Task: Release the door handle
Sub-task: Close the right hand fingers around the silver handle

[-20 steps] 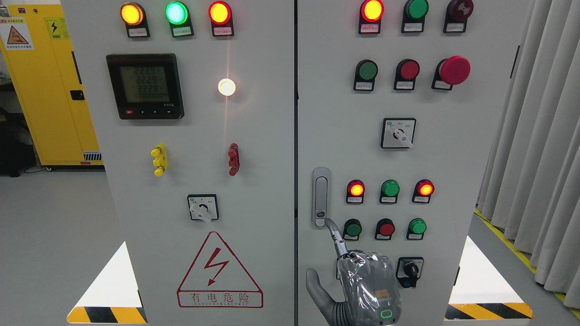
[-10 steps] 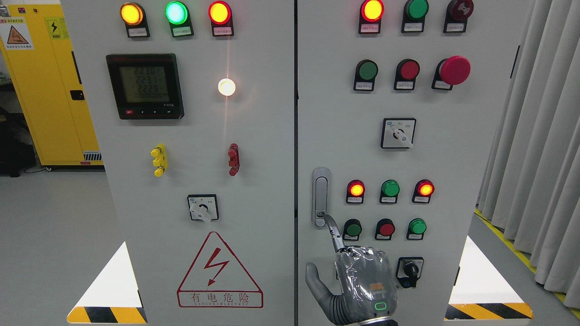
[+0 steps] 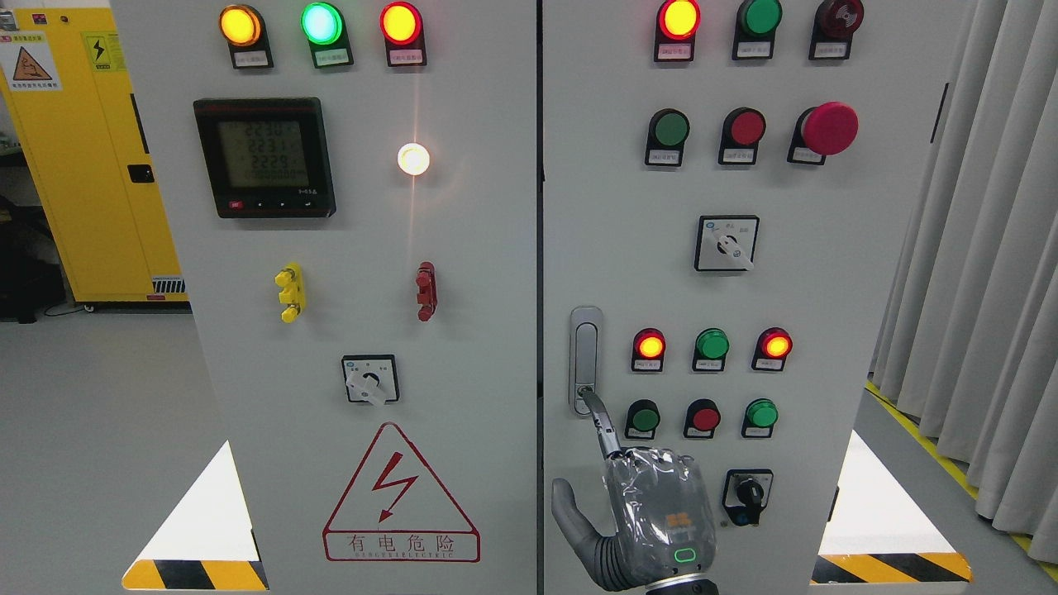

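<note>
The right hand (image 3: 653, 516), wrapped in clear plastic, reaches up from the bottom edge with its index fingertip (image 3: 588, 402) touching the lower end of the door handle (image 3: 586, 359) — thumb spread aside, other fingers curled, nothing gripped. The silver handle sits flush and upright at the left edge of the right cabinet door (image 3: 826, 289), beside rows of lit buttons. Release looks barely begun — the handle has not yet popped out.

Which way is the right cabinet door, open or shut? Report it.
Shut. The right cabinet door sits flush with the left door, and its handle lies flat, touched only by the right hand index fingertip.
</note>
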